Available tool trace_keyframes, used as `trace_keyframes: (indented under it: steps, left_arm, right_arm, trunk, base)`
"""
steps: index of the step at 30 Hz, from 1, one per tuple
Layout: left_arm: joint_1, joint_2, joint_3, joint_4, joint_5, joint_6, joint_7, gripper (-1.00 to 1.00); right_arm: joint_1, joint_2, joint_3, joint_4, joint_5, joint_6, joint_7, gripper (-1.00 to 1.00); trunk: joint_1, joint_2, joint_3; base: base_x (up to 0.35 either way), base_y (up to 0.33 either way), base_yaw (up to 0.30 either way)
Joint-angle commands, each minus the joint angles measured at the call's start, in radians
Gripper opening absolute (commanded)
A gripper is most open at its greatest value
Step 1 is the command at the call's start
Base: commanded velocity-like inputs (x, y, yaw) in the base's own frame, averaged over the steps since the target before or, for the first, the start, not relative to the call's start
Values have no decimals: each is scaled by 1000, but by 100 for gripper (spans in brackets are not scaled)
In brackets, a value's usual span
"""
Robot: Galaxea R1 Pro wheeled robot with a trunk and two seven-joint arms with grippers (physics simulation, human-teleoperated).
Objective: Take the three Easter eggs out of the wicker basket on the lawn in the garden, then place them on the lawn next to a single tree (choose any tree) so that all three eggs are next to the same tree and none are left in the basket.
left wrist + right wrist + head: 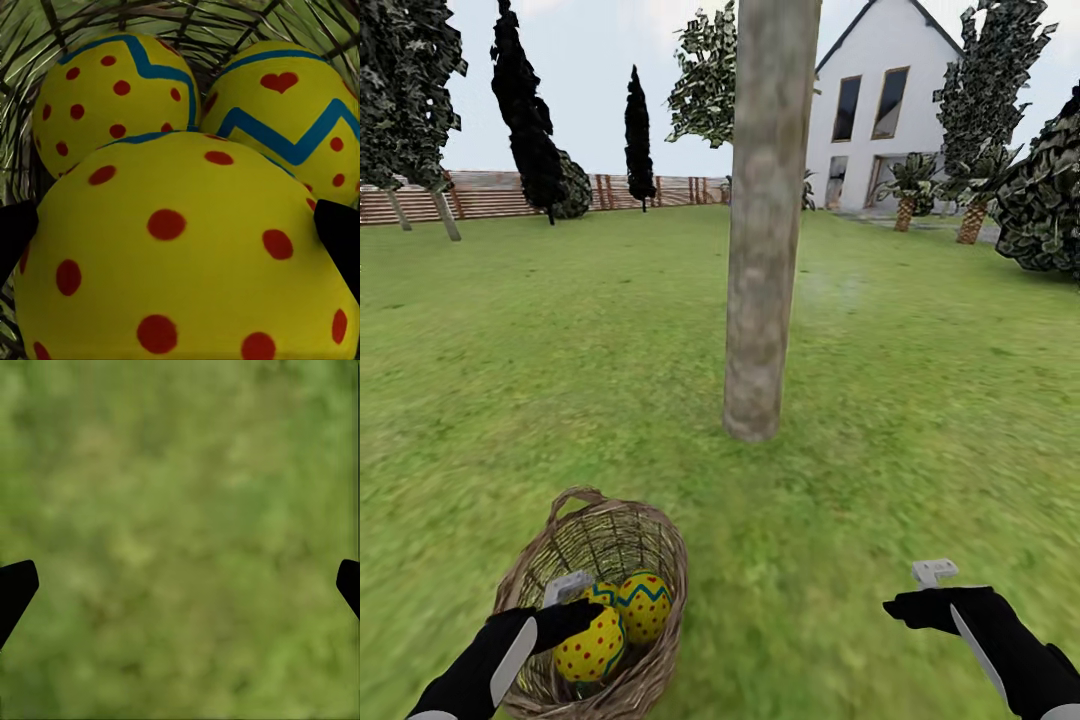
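Observation:
The wicker basket [650, 545] stands on the lawn [920, 420] a short way in front of the tree [765, 250]. Three Easter eggs lie in it: a red-dotted one [592, 648], a zigzag-banded one [647, 603], and a third [603, 592] mostly hidden. My left gripper [582, 620] reaches into the basket. In the left wrist view it [180, 232] is open, its fingertips [15, 232] on either side of the nearest dotted egg [187, 262], with the other two eggs [112, 90] [300, 112] behind. My right gripper [902, 607] [180, 585] hangs open over bare grass.
A slatted wooden fence [490, 192] runs along the back left, with dark cypress-like trees [525, 120] before it. A white house [885, 100] and bushy trees [1045, 200] stand at the back right. Open grass surrounds the trunk on all sides.

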Motion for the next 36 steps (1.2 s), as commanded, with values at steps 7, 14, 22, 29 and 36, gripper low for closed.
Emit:
trace_keyframes:
  steps: [7,14,22,29,36]
  left_arm:
    - [0,-1,4,-2,5,7,-4,-100]
    - [0,1,4,-2,4,7,-4,-100]
    - [-1,-1,3,-2,5,10,-4,-100]
    - [-1,-19,2,-1,4,10,-4,-100]
    - [0,-21,2,0,4,7,-3,-100]
  right_arm:
    - [-1,1,4,-1,0,5,2,100]
    - [-1,2,4,-1,0,5,1,100]
    - [-1,2,4,0,0,5,0,100]
    - [-1,2,4,2,0,5,0,100]
    - [0,15,4,2,1,5,-11,100]
  trunk:
    - [-3,1,26]
    - [-6,3,53]
    - [-37,59,78]
    - [-64,108,100]
    - [-91,157,122]
  base:
    - [0,0,0]
    - [0,0,0]
    - [0,0,0]
    - [-107,39,0]
    - [0,0,0]
